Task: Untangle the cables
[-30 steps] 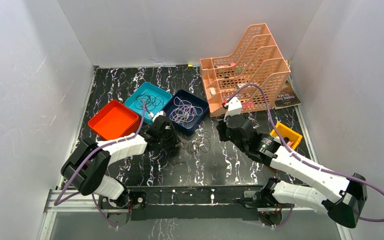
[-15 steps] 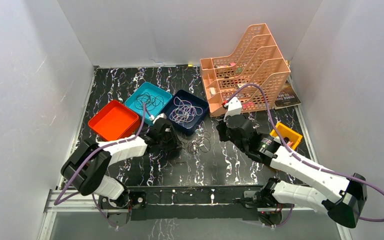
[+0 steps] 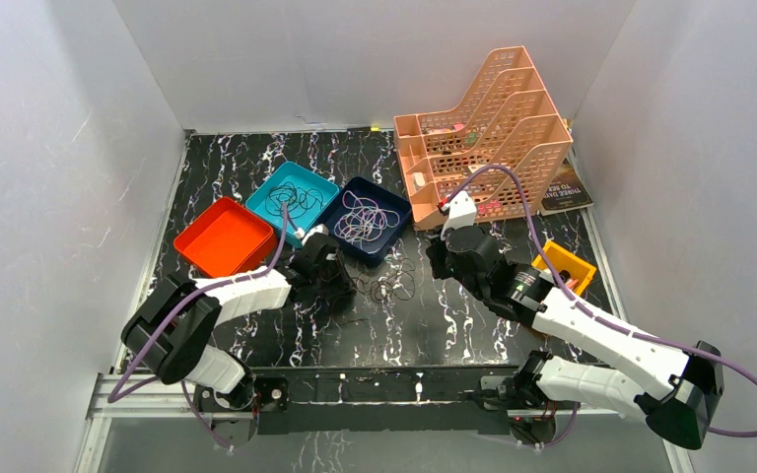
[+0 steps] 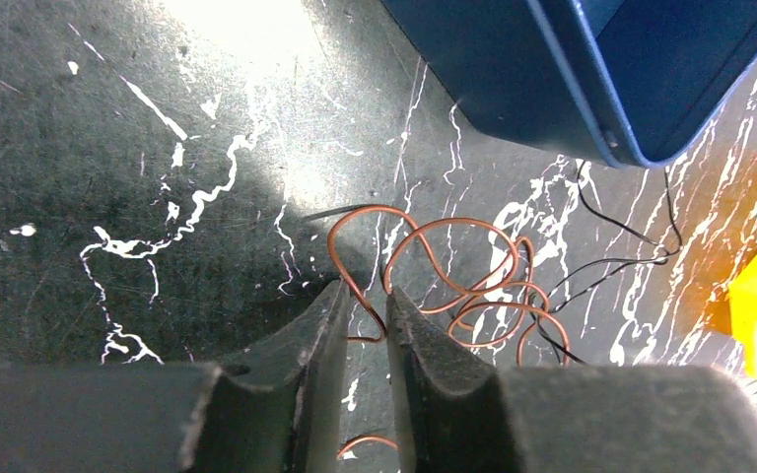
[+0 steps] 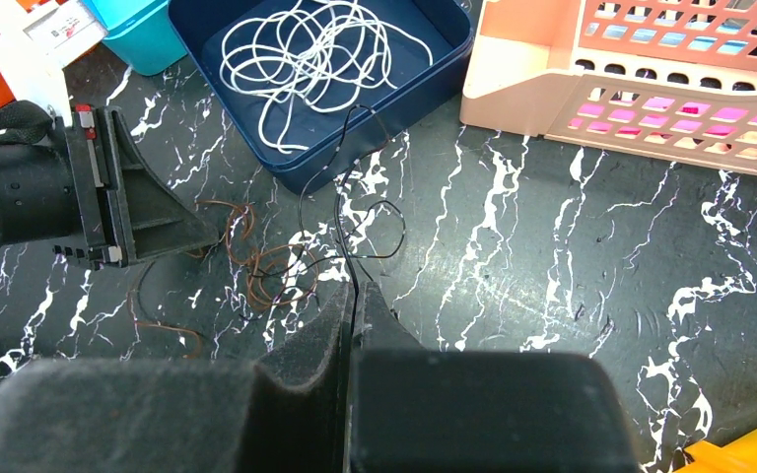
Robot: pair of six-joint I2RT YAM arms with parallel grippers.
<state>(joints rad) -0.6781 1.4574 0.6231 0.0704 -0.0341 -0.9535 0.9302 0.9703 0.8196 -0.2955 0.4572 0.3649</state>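
We find white cables trayed; brown cable, black cable tangled; left gripper narrow astride brown, right gripper pinching black.

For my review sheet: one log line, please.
left gripper: narrowly open around thin brown wire cable | right gripper: shut on thin black wire cable

We lose the brown cable behind the left gripper, and the black cable vanishes between the closed tips of the right gripper.

Brown-and-black cables in a loose tangle (whitish ones in tray)
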